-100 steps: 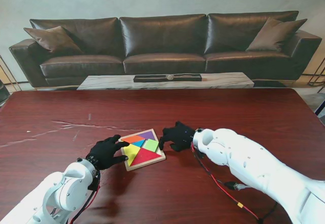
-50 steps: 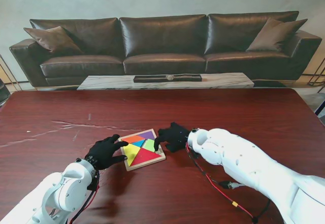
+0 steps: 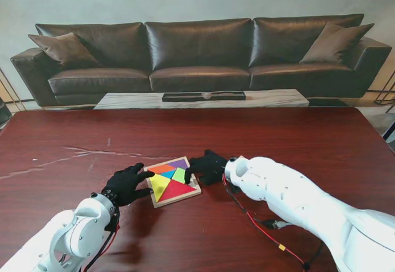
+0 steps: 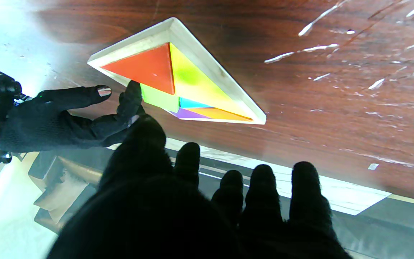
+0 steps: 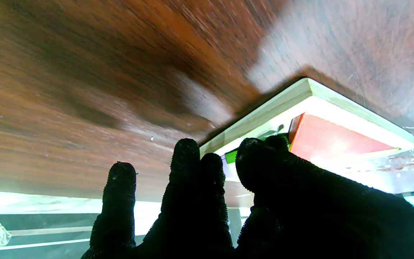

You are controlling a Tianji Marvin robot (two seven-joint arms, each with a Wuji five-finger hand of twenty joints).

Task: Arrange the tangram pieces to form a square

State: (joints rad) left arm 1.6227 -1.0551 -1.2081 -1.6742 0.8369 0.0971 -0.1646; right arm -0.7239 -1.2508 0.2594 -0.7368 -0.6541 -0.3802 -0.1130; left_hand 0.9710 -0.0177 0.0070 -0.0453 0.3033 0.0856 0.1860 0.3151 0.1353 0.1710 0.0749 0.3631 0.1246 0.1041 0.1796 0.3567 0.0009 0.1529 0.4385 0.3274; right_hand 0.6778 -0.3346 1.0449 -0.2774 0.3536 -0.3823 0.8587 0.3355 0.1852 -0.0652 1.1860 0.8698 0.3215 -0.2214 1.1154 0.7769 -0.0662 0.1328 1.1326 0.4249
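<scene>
Where the two white arms rise from the lower corners of the stand's frame, the left hand (image 3: 128, 184) rests just left of centre, black-gloved, fingers spread and gripping nothing, its fingertips at the near-left edge of the wooden tray (image 3: 158, 200), apparently to brace the tray against sliding. The tray sits at lower centre of the frame on the dark red desk (image 3: 296, 136), turned corner-on. Within it: red triangle (image 3: 176, 190), yellow triangle (image 3: 160, 184), green piece (image 3: 182, 175), blue piece (image 3: 168, 174), orange piece (image 3: 162, 168), purple piece (image 3: 179, 163), together filling the frame as a near-complete square. At the tray's right edge, the right hand (image 3: 205, 166), fingers curled with the tips on or at the green piece; whether it pinches or merely presses cannot be told, though the right wrist view shows fingertips (image 5: 277, 141) meeting the piece beside the red one, which suggests a seating push. Judged stage: final fitting. At the top of the frame, a low marble table (image 3: 200, 98), then a dark leather sofa (image 3: 197, 53).
</scene>
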